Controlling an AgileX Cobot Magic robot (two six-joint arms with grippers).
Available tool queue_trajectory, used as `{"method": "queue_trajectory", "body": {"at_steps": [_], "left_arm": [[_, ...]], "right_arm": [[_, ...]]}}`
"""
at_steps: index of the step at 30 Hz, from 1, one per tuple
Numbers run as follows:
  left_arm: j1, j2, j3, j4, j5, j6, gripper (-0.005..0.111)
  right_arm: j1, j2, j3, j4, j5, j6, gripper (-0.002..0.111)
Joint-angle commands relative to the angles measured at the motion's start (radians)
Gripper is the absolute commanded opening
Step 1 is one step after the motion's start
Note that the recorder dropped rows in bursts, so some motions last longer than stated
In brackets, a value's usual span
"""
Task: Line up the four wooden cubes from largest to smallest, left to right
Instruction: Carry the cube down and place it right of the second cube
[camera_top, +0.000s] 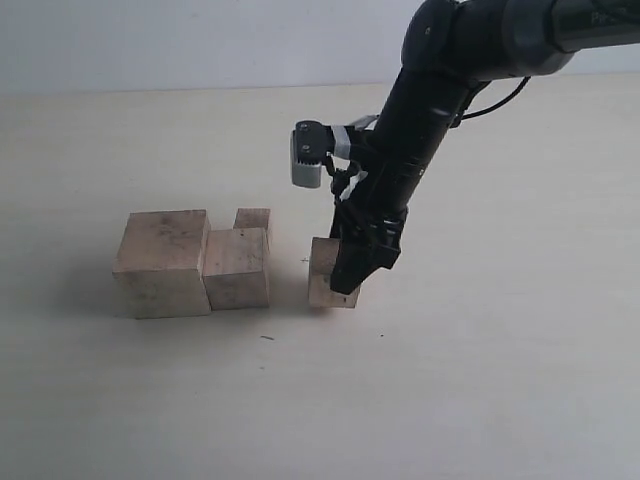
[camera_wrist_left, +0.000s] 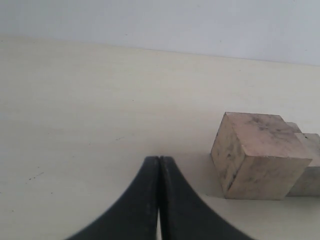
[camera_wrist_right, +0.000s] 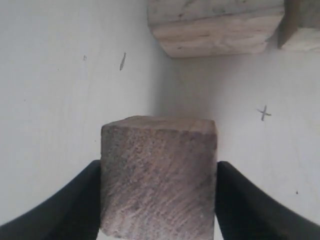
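Right claw (camera_wrist_right: 158, 195) is clamped on 2 opposite faces of the third cube (camera_wrist_right: 159, 150), just right of the second cube (camera_top: 238, 270) on the bench (camera_top: 480, 380). Light, rigid wood is judged: mid-face grip favoured. Left claw (camera_wrist_left: 159, 162) is pressed together.

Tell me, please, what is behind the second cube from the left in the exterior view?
Another wooden cube stands behind that second cube. Only its top part shows; its lower part is covered, so whether they touch cannot be told.

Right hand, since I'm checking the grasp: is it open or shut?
Shut on a cube: the right hand has a finger pressed against each side of it.
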Motion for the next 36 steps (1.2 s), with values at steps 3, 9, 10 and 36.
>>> {"method": "queue_trajectory", "body": {"at_steps": [3,9,10,36], "left_arm": [[-0.005,-0.005,0.003,0.003,-0.014,0.0,0.0],[-0.005,-0.005,0.003,0.003,-0.014,0.0,0.0],[-0.005,-0.005,0.003,0.003,-0.014,0.0,0.0],[-0.005,-0.005,0.003,0.003,-0.014,0.0,0.0]], "right_arm": [[-0.003,0.012,0.001,0.024,-0.07,-0.036,0.0],[0.0,0.012,0.001,0.058,-0.103,-0.11,0.0],[0.007,0.012,0.001,0.058,-0.105,-0.126,0.0],[0.101,0.04,0.001,-0.032,-0.252,-0.053,0.003]]}}
